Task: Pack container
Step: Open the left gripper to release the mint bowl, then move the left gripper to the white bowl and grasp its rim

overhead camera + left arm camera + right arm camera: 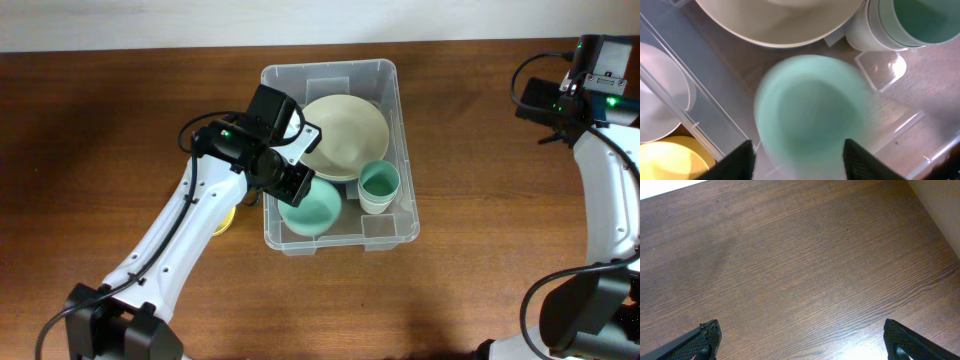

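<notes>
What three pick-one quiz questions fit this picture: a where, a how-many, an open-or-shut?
1. Where is the mint green round bowl? A inside the clear plastic rectangular container; B on a shelf; C outside, beside the right arm.
2. How many dishes are in the container? A one; B three; C five.
3. The right gripper is: A shut; B gripping a cup; C open.
Answers: 1 A, the container's walls surround it. 2 C, bowl, cream round plate and three stacked cups, the top one green. 3 C, its fingers stand wide apart over the brown wooden table.
</notes>
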